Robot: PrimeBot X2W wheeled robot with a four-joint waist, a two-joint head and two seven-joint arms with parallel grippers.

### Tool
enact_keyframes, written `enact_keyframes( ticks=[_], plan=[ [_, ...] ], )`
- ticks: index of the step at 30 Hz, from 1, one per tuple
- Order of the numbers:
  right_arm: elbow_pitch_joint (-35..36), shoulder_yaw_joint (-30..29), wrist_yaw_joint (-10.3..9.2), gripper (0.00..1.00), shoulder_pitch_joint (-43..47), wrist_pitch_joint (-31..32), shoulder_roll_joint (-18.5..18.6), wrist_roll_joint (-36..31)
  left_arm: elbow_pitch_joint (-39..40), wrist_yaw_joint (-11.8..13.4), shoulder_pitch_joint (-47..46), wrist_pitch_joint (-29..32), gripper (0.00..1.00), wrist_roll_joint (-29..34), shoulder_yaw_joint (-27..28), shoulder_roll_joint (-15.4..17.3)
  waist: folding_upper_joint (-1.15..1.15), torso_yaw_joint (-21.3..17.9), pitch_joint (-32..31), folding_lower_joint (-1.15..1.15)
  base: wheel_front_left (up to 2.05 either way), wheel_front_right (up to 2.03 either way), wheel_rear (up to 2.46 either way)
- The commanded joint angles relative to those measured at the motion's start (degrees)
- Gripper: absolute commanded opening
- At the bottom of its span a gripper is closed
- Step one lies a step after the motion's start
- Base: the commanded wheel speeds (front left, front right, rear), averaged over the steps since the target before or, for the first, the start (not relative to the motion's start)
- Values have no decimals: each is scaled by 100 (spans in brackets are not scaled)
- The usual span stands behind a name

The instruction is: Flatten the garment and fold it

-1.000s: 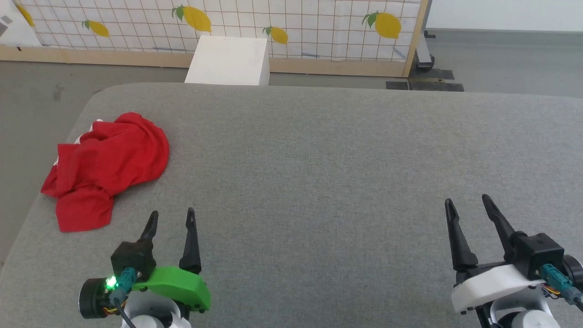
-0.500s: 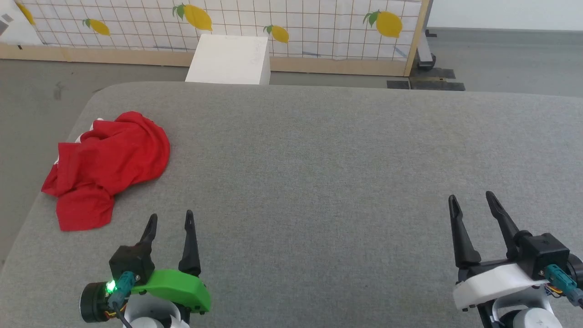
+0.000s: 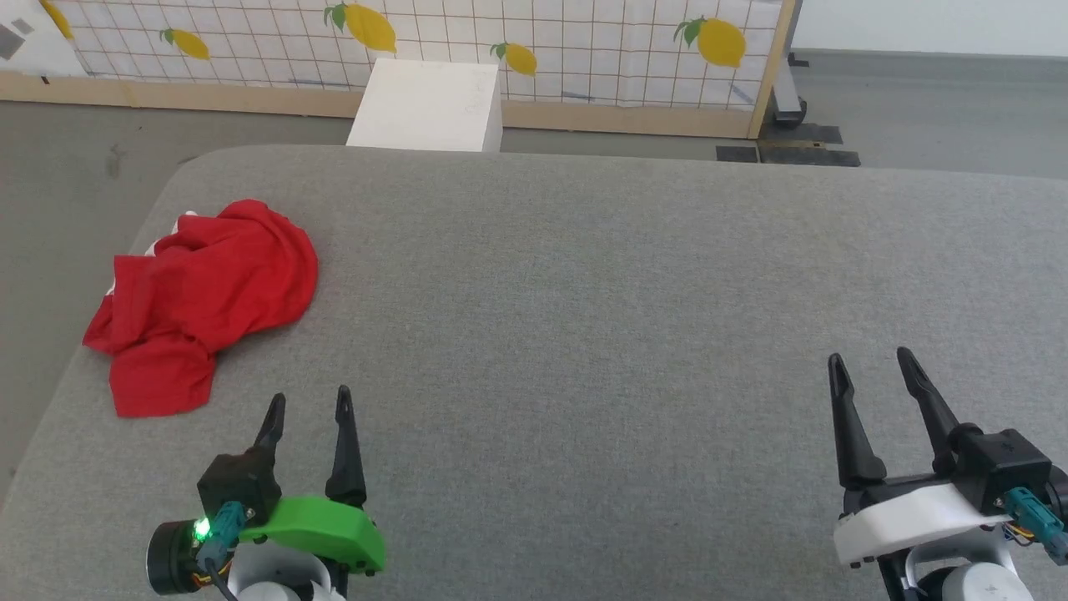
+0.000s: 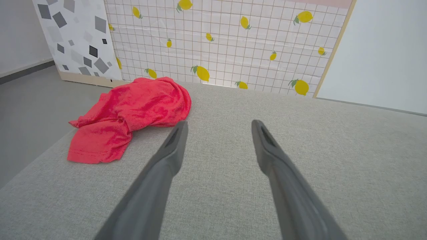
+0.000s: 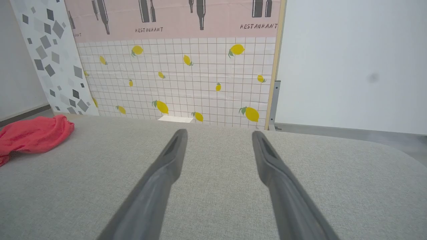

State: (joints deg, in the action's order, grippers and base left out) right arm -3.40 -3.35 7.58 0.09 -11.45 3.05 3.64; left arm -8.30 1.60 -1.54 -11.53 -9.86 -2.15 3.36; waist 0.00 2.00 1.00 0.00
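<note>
Lying crumpled at the left of the head view, the garment [image 3: 200, 305] forms a red heap on the grey padded surface [image 3: 584, 275], close to that surface's left edge, with a sliver of white at the heap's upper left rim. The left gripper [image 3: 306, 405], with a green housing, sits at the lower left, below and to the right of the heap and apart from it; its two dark fingers are spread and hold nothing. The right gripper [image 3: 872, 366], with a white housing, sits at the lower right, well apart from the garment, its fingers likewise parted and empty. In the left wrist view the heap lies up and to the left of the fingers; in the right wrist view it appears at the far left edge. Beyond the surface, at top centre, a white box [image 3: 427, 104] stands before a lemon-patterned grid panel [image 3: 601, 50].
</note>
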Motion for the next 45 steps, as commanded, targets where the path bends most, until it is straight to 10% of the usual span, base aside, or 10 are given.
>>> enact_keyframes(
  ticks=[1, 13, 33, 45],
  plan=[
    [-24, -13, -7, 100, -93, -66, -13, 42, -28, 24, -112, -60, 100, -59, 0, 15, 0, 7, 2, 0, 0, 0, 0],
    [-83, -119, -8, 100, -6, -207, -15, -5, -144, 39, -198, -200, 100, -102, -100, 1, 0, 553, -39, 0, 0, 0, 0],
    [-137, -76, -9, 100, 9, -355, -17, -58, -172, 140, -41, -347, 100, -171, -37, 38, 0, 3129, -29, 0, 0, 0, 0],
    [-305, 40, -9, 100, 13, -344, -17, -182, -122, 162, 75, -347, 100, -185, 21, 40, 0, 3524, -113, 0, 0, 0, 0]
  ],
)
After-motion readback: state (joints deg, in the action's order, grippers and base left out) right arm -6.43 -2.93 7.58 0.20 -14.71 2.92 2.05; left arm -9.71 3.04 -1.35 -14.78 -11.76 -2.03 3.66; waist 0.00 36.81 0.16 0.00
